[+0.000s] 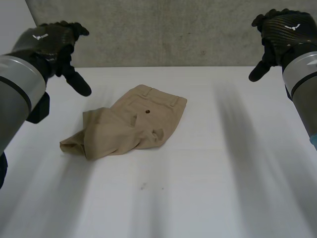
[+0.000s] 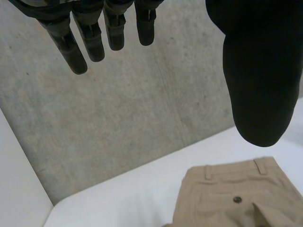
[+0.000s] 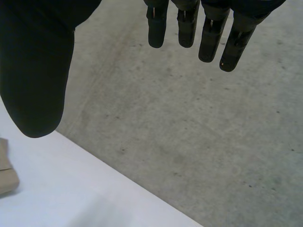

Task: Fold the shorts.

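Tan shorts (image 1: 126, 124) lie crumpled on the white table (image 1: 208, 163), waistband toward the far side, a dark button showing on a back pocket. My left hand (image 1: 54, 42) hovers high above the table's left side, well clear of the cloth, fingers straight and empty. My right hand (image 1: 280, 29) hangs high at the far right, also open and empty. In the left wrist view the shorts' waistband (image 2: 236, 182) lies below the thumb (image 2: 258, 71) and straight fingers (image 2: 90, 33). In the right wrist view a corner of the shorts (image 3: 5, 172) shows beside the thumb (image 3: 38, 71).
A grey concrete wall (image 1: 168, 29) stands behind the table's far edge. Bare white tabletop surrounds the shorts, widest on the right and near sides.
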Robot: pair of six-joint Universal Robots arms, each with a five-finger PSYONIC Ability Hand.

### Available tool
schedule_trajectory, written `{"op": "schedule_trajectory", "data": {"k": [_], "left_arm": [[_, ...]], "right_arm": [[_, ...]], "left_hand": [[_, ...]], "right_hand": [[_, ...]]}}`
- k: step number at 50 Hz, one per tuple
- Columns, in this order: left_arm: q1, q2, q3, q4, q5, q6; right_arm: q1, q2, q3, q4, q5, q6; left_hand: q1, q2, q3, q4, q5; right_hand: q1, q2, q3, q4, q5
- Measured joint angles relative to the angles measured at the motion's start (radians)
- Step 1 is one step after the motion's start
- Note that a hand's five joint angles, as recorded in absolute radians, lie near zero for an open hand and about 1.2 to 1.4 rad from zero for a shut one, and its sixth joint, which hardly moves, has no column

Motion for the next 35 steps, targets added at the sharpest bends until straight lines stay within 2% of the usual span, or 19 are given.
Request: {"op": "schedule_trajectory", "data": {"k": [5, 7, 11, 17, 20, 25, 27, 28, 29, 30, 31, 35], "left_arm": [[-0.005, -0.036, -0.024, 0.023, 0.004, 0.023], [-0.011, -0.073, -0.040, 0.052, 0.006, 0.038], [-0.044, -0.162, -0.055, 0.119, 0.005, 0.064], [-0.096, -0.338, -0.038, 0.220, 0.001, 0.149], [-0.110, -0.447, -0.003, 0.268, -0.002, 0.225], [-0.122, -0.594, 0.070, 0.303, -0.006, 0.362], [-0.123, -0.625, 0.089, 0.306, -0.011, 0.401], [-0.124, -0.646, 0.103, 0.307, -0.017, 0.430], [-0.124, -0.652, 0.108, 0.308, -0.020, 0.440], [-0.125, -0.659, 0.114, 0.308, -0.028, 0.454], [-0.126, -0.661, 0.119, 0.309, -0.037, 0.464], [-0.132, -0.606, 0.120, 0.310, -0.084, 0.480]], "right_arm": [[0.000, 0.014, -0.001, 0.015, -0.073, -0.036], [0.000, 0.030, -0.001, 0.036, -0.138, -0.075], [0.001, 0.059, -0.005, 0.081, -0.208, -0.135], [0.001, 0.101, -0.025, 0.137, -0.246, -0.186], [0.000, 0.122, -0.032, 0.149, -0.248, -0.194], [-0.001, 0.152, -0.037, 0.151, -0.246, -0.196], [-0.001, 0.164, -0.039, 0.151, -0.245, -0.195], [-0.002, 0.173, -0.041, 0.150, -0.245, -0.195], [-0.002, 0.177, -0.042, 0.150, -0.244, -0.195], [-0.003, 0.185, -0.045, 0.149, -0.244, -0.194], [-0.004, 0.193, -0.047, 0.149, -0.244, -0.194], [-0.008, 0.236, -0.065, 0.147, -0.245, -0.192]], "left_hand": [[0.005, 0.002, 0.001, 0.002, 0.001], [0.039, 0.026, 0.020, 0.028, 0.018], [0.125, 0.103, 0.091, 0.108, 0.090], [0.127, 0.111, 0.098, 0.115, 0.099], [0.148, 0.134, 0.122, 0.137, 0.122], [0.436, 0.392, 0.381, 0.396, 0.375], [0.670, 0.603, 0.591, 0.604, 0.579], [0.867, 0.807, 0.779, 0.794, 0.766], [0.867, 0.807, 0.779, 0.794, 0.766], [0.949, 0.934, 0.914, 0.930, 0.898], [0.949, 0.964, 0.947, 0.964, 0.921], [0.949, 0.986, 0.968, 0.995, 0.925]], "right_hand": [[0.000, 0.000, 0.000, 0.000, 0.000], [0.000, 0.000, 0.000, 0.000, 0.000], [0.000, 0.000, 0.000, 0.000, 0.000], [0.000, 0.000, 0.000, 0.000, 0.000], [0.001, 0.000, 0.000, 0.000, 0.000], [0.000, 0.000, 0.000, 0.000, 0.000], [0.000, 0.000, 0.000, 0.000, 0.000], [0.000, 0.000, 0.000, 0.000, 0.000], [0.000, 0.000, 0.000, 0.000, 0.000], [0.000, 0.000, 0.000, 0.000, 0.000], [0.000, 0.000, 0.000, 0.000, 0.000], [0.000, 0.000, 0.000, 0.000, 0.000]]}}
